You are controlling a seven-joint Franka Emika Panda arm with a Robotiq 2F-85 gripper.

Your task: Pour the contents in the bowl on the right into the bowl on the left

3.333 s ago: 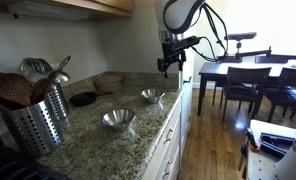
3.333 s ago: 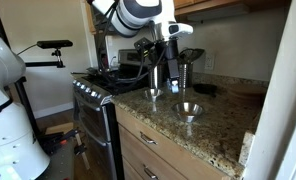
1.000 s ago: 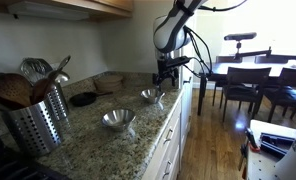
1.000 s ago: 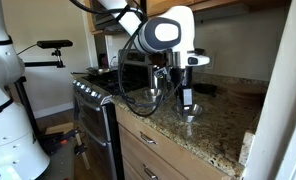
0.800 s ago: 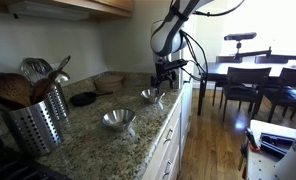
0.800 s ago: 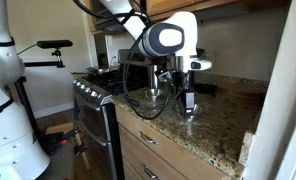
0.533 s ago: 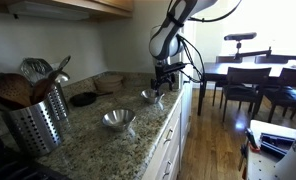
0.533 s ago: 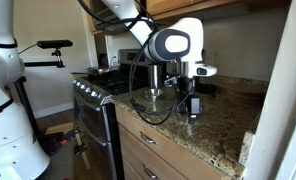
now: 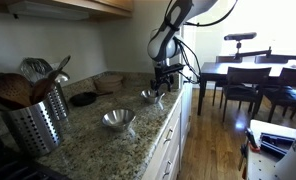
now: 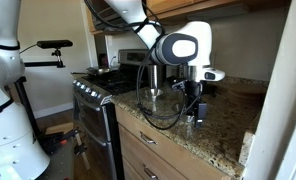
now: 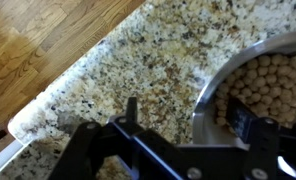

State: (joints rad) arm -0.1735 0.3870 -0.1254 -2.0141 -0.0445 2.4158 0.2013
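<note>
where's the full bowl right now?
In the wrist view the filled bowl sits at the right edge, next to the tool. In an exterior view it is on the granite counter, beyond the other bowl, toward the dining table.

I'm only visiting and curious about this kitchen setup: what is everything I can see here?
Filled bowl: one, silver, holds beige balls, counter's end.
Second bowl: one, silver, mid-counter.
Utensil holders: two, steel, one with wooden spoons.
Dark dish: one, black, near the wall.
Counter: one, speckled granite.
Stove: one, black and steel, beside the counter.
Dining table: one, dark, with chairs, background.
Robot arm: one, white and black, above the counter.
Pincer: one, black, open at the filled bowl's rim.
</note>
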